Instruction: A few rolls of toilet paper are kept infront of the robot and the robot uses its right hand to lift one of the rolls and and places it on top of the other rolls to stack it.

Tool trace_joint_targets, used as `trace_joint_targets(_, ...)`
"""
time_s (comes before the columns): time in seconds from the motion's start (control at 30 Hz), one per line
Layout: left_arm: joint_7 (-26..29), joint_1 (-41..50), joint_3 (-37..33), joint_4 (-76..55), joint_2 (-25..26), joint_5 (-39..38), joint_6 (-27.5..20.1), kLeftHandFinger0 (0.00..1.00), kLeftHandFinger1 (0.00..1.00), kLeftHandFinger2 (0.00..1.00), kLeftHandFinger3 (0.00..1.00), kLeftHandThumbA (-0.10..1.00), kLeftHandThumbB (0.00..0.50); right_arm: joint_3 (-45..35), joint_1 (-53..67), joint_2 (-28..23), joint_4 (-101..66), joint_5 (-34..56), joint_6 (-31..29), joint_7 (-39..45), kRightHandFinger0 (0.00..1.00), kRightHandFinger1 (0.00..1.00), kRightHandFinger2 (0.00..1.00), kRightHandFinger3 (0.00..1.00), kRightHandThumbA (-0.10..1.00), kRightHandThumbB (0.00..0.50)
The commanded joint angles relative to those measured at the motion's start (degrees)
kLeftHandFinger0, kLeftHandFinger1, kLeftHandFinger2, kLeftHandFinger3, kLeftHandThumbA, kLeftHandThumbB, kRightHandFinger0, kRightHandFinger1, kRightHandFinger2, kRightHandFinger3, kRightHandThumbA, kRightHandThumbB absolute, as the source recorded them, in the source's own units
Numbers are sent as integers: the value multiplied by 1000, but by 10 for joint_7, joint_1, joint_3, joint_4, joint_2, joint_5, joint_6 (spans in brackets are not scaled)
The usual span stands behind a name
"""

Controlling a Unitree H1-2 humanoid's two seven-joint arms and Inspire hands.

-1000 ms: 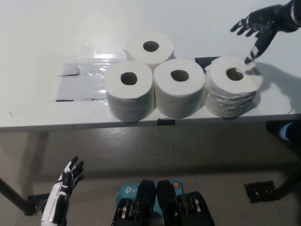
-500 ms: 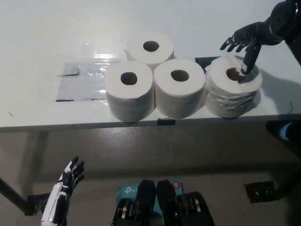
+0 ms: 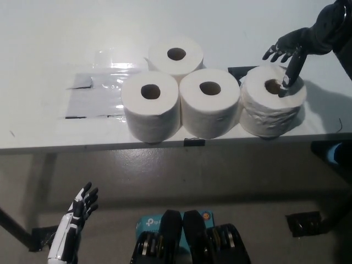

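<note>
**Reaching for the outermost roll**

The right robot hand (image 3: 290, 48), fingers spread and grasping nothing, hovers over the rightmost roll (image 3: 273, 100), one fingertip at its core. Three rolls (image 3: 181, 91) stand beside it on the counter (image 3: 44, 49). Next: enclose and lift. The left robot hand (image 3: 81, 204) rests low, released.

The four rolls are soft matt white paper; the rightmost roll (image 3: 273, 102) has rougher, crinkled sides, while the left roll (image 3: 150, 107) looks smooth. The table (image 3: 49, 33) is smooth and pale, with what seems a glossy clear plastic sheet (image 3: 113, 63) at far left.
</note>
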Motion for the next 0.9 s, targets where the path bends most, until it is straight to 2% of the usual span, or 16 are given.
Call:
trace_joint_targets(0.0,-6,-1,5,-16,10,-5,-15,1000,1000,1000,1000,1000,155,-12,-61,-9,4,-14,-24,-18,1000,1000,1000,1000,1000,386)
trace_joint_targets(0.2,-8,-1,3,-13,11,-3,-20,1000,1000,1000,1000,1000,150,-35,-64,-11,9,-3,-32,-11,1000,1000,1000,1000,1000,416)
trace_joint_targets(0.3,-6,-1,3,-14,11,0,-19,1000,1000,1000,1000,1000,147,-45,-68,-9,25,1,-50,-11,1000,1000,1000,1000,1000,369)
trace_joint_targets(0.4,-6,0,2,-16,11,1,-17,1000,1000,1000,1000,1000,150,-46,-74,-6,33,-8,-50,-15,1000,1000,1000,1000,1000,396)
trace_joint_targets(0.5,-5,-2,4,-14,12,1,-18,1000,1000,1000,1000,1000,159,-48,-79,-3,34,-14,-35,-24,1000,1000,1000,1000,1000,393)
trace_joint_targets(0.63,-7,-1,2,-15,12,0,-15,1000,1000,1000,1000,1000,152,-52,-76,-2,28,-17,-20,-33,1000,1000,1000,1000,1000,424)
trace_joint_targets(0.7,-7,0,2,-16,11,-1,-18,1000,1000,1000,1000,1000,139,-56,-72,0,30,-10,-30,-23,1000,1000,1000,1000,1000,392)
trace_joint_targets(0.87,-8,2,1,-19,11,-1,-15,1000,1000,1000,1000,1000,136,-55,-65,5,36,-12,-39,-27,1000,1000,1000,1000,1000,366)
